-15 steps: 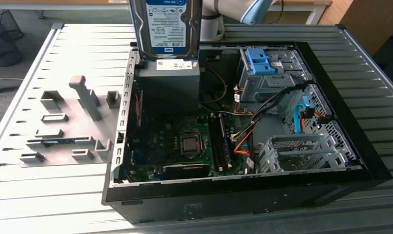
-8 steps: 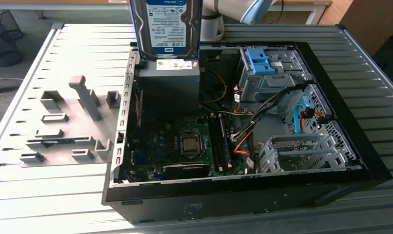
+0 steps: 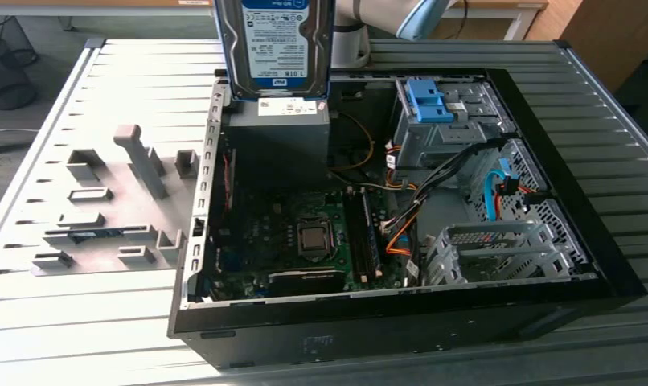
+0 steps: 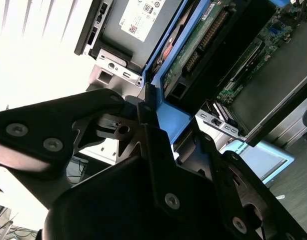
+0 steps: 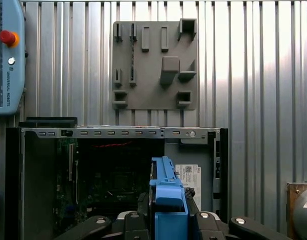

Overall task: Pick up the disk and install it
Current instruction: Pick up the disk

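Note:
The disk [image 3: 276, 44], silver with a white-and-blue label, hangs upright above the back of the open computer case [image 3: 581, 265], over the dark grey power supply [image 3: 279, 137]. In both wrist views its blue rail [image 5: 168, 200] [image 4: 166, 105] runs edge-on between the black fingers. My gripper [image 5: 168, 222] [image 4: 146, 107] is shut on the disk, above the case's interior and its green motherboard [image 3: 302, 241].
A blue plastic latch [image 3: 429, 100] sits on the drive bay at the case's far corner, and a silver drive cage [image 3: 496, 249] stands near the front. A grey fixture plate [image 3: 109, 209] [image 5: 154, 65] lies on the ribbed table beside the case. A teach pendant [image 5: 6, 55] rests nearby.

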`<state>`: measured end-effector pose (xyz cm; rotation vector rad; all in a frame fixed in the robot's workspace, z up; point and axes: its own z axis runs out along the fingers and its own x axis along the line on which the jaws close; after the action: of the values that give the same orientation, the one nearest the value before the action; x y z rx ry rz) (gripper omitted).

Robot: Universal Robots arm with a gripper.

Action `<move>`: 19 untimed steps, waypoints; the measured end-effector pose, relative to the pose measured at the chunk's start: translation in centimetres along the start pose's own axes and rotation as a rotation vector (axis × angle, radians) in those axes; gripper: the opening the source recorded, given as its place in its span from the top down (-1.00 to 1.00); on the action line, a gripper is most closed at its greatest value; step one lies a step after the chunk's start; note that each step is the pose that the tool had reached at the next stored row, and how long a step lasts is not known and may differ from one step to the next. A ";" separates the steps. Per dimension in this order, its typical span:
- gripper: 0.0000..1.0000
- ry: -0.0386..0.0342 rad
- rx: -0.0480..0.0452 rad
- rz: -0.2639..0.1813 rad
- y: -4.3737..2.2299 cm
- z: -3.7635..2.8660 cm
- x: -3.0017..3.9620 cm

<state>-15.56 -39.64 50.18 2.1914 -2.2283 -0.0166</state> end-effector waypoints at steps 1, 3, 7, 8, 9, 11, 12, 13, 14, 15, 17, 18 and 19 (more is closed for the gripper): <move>0.27 0.0000 0.0000 0.000 0.00 0.00 0.00; 0.27 0.0000 0.0000 0.000 -0.01 0.00 0.00; 0.27 0.0000 0.0001 0.000 -0.02 0.01 0.30; 0.27 0.0001 0.0000 0.000 -0.02 0.01 0.47; 0.27 0.0000 0.0000 0.000 -0.03 0.01 0.67; 0.27 -0.0001 0.0001 0.000 -0.03 0.02 1.01; 0.27 0.0000 0.0001 0.000 -0.03 0.02 1.15; 0.27 0.0002 0.0000 0.000 -0.03 0.02 1.26; 0.27 0.0005 0.0000 0.000 -0.04 0.02 1.32; 0.27 0.0005 0.0000 0.000 -0.07 0.03 1.38; 0.27 0.0006 0.0001 0.000 -0.23 0.04 1.40; 0.27 0.0008 0.0000 0.000 -0.36 0.03 1.41; 0.27 0.0007 0.0001 0.000 -0.56 0.04 1.41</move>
<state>-15.03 -41.06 50.13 2.1911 -2.2280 -0.0158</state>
